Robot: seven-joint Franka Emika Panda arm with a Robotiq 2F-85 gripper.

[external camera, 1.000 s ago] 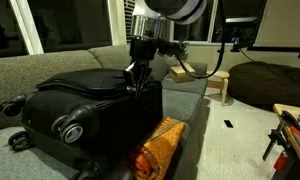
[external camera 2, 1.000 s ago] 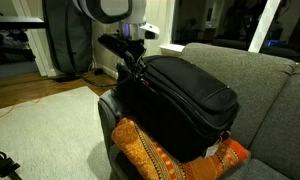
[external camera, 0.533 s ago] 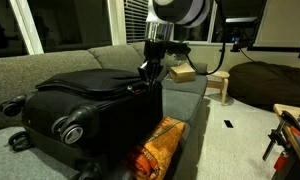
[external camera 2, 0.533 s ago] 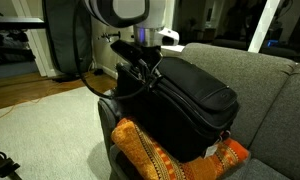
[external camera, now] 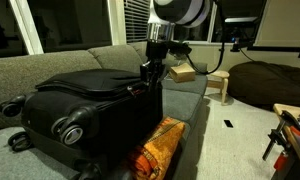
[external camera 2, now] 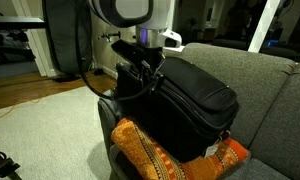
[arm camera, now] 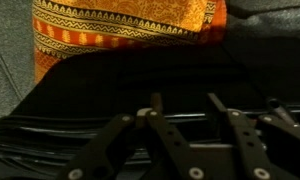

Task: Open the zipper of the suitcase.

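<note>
The black suitcase (external camera: 80, 105) lies on its side on the grey sofa and shows in both exterior views (external camera 2: 195, 95). Its wheels (external camera: 70, 125) face the front. My gripper (external camera: 150, 78) sits low on the suitcase's top corner edge (external camera 2: 140, 68). In the wrist view the fingers (arm camera: 184, 100) stand a little apart over the dark fabric (arm camera: 120, 85), just above the shiny zipper track (arm camera: 50, 128). Nothing is pinched between them.
An orange patterned cushion (external camera: 158, 145) lies under the suitcase, seen in both exterior views (external camera 2: 150, 150) and the wrist view (arm camera: 120, 25). The sofa back (external camera 2: 260, 70) rises behind. A wooden stool (external camera: 220, 85) stands beyond the sofa arm.
Since one second ago my gripper has slid along the suitcase's top edge toward its corner. It is still moving.
</note>
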